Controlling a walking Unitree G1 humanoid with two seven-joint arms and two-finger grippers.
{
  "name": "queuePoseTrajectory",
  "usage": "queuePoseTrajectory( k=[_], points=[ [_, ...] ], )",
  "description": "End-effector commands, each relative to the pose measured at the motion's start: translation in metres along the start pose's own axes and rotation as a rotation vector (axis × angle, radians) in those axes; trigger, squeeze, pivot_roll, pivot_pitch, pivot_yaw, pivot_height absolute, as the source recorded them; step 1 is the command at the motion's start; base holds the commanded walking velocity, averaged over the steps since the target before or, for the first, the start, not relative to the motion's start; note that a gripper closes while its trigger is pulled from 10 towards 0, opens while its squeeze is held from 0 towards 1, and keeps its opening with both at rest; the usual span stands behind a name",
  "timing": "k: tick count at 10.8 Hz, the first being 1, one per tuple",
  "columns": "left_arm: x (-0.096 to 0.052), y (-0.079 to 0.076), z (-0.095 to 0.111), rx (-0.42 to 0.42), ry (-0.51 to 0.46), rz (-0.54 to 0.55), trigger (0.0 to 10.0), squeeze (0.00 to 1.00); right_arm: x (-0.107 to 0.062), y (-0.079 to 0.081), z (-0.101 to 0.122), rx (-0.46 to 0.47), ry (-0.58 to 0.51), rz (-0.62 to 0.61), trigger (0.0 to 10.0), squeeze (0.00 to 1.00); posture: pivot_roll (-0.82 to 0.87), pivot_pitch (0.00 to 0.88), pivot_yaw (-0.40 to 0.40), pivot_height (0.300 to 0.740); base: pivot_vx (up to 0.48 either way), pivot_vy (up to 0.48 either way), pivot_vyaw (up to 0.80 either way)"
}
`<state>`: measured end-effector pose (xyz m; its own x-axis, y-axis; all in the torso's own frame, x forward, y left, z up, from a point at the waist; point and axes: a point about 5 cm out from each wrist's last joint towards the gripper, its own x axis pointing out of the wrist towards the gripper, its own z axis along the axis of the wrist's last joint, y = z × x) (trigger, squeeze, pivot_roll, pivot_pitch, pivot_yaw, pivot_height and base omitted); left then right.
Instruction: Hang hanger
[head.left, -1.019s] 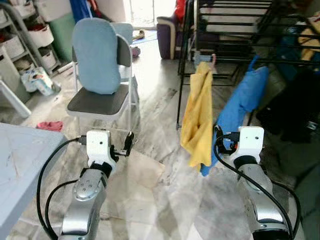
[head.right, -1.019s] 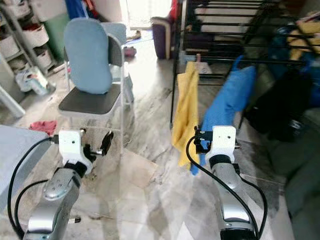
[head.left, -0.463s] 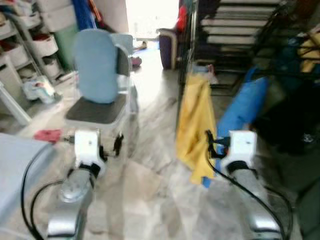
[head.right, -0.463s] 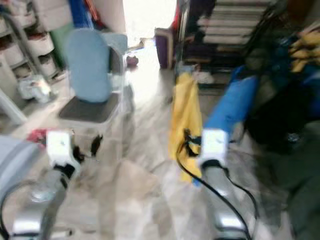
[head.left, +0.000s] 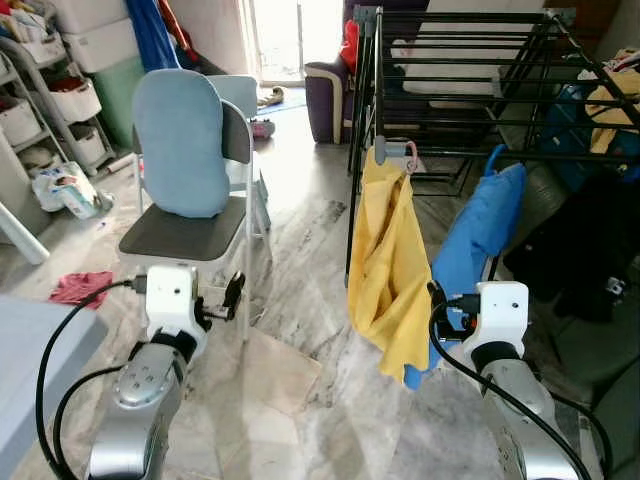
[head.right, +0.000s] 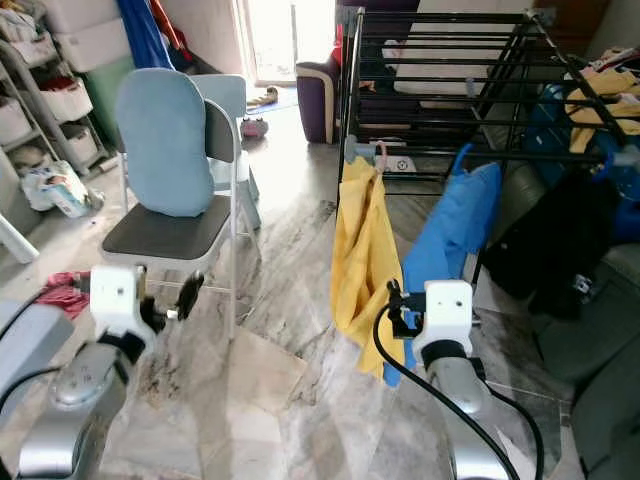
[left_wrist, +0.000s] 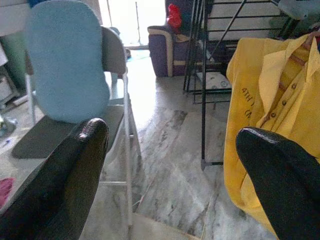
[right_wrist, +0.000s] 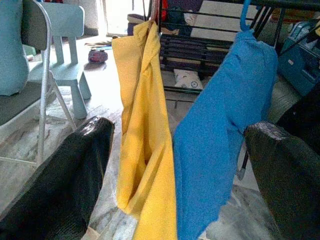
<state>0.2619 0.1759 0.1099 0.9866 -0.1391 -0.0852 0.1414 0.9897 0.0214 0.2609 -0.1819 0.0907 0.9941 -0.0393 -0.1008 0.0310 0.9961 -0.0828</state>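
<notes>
A yellow shirt (head.left: 385, 270) hangs on a pink hanger (head.left: 400, 150) from the near corner of a black drying rack (head.left: 450, 70). Beside it a blue garment (head.left: 475, 235) hangs from a blue hook (right_wrist: 243, 17). My right gripper (head.left: 437, 300) is held low, just in front of the two garments and apart from them, open and empty; its wrist view faces the yellow shirt (right_wrist: 142, 110) and the blue garment (right_wrist: 220, 120). My left gripper (head.left: 235, 295) is open and empty near the chair's front leg, with the yellow shirt (left_wrist: 270, 105) off to one side.
A folding chair (head.left: 190, 225) with a light blue cushion (head.left: 180, 140) stands ahead on the left. A grey table corner (head.left: 30, 370) is at my near left, a red cloth (head.left: 80, 287) lies on the marble floor. Dark clothes (head.left: 580, 250) hang right of the rack.
The whole picture has shifted and sharpened as the camera moved, so the rack's top is now in view. Both arms keep the same pose with open grippers.
</notes>
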Motion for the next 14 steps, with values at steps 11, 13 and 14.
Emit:
queuePoseTrajectory(
  k=[11, 13, 14],
  points=[
    [0.0078, -0.0042, 0.0021, -0.039, 0.028, -0.024, 10.0, 0.00, 0.0048, 0.0084, 0.0071, 0.006, -0.007, 0.023, 10.0, 0.00, -0.09, 0.000, 0.027, 0.740, 0.402, 0.123, 0.00],
    [0.0080, -0.0055, -0.0002, -0.040, 0.049, -0.031, 10.0, 0.00, 0.0048, 0.0090, 0.0066, 0.004, -0.002, 0.025, 10.0, 0.00, -0.09, 0.000, 0.026, 0.740, 0.000, 0.446, 0.00],
    [0.0080, -0.0060, -0.0008, -0.043, 0.055, -0.035, 10.0, 0.00, 0.0048, 0.0092, 0.0063, 0.003, 0.000, 0.025, 10.0, 0.00, -0.09, 0.000, 0.025, 0.740, 0.000, 0.480, 0.00]
  ],
)
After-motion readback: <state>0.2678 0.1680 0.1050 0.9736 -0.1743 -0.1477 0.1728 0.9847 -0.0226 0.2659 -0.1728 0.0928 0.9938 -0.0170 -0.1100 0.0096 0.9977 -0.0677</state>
